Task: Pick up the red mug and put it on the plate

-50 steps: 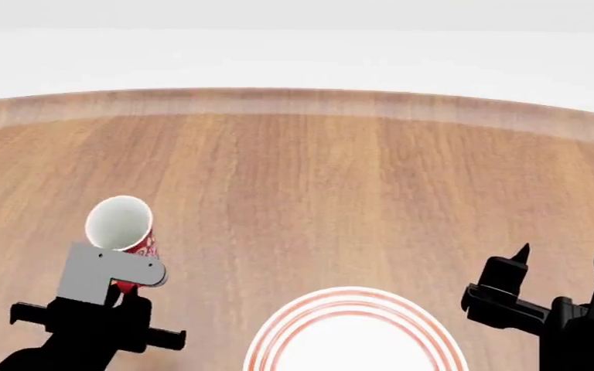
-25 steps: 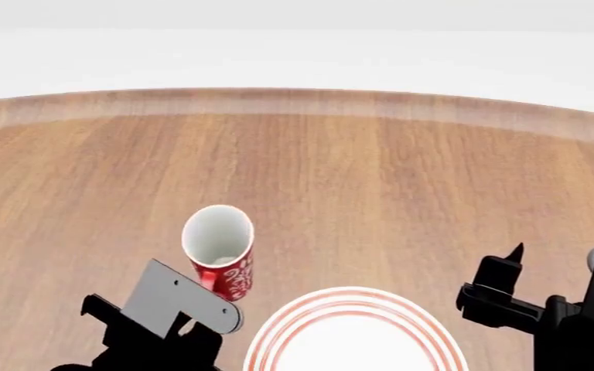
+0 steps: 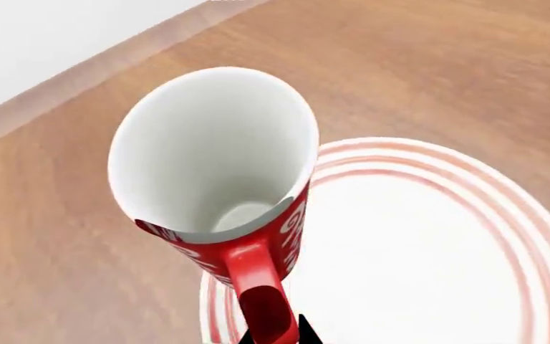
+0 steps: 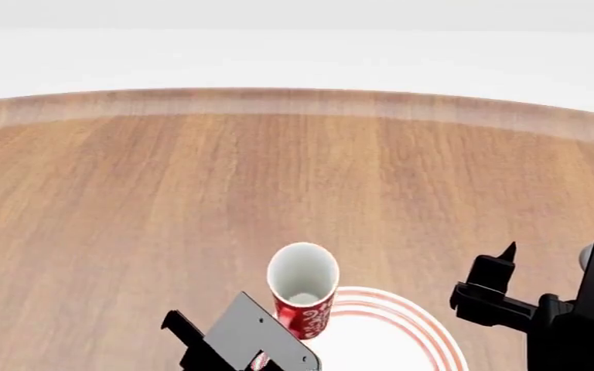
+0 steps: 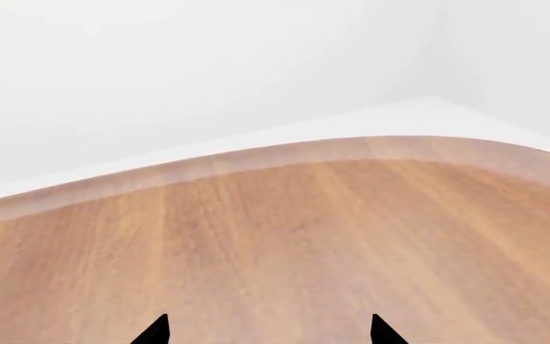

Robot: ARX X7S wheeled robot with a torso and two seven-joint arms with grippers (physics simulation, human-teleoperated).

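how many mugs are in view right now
1: the red mug, upright in the left gripper's hold by its handle, over the left rim of the plate. No other mugs show in any view.

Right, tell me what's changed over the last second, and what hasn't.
The left gripper has carried the red mug rightward across the wooden table, from the left side to over the left rim of the plate. It holds the mug by the handle throughout, upright and empty. The plate has not moved, and the right gripper has barely shifted, its fingers apart and holding nothing.
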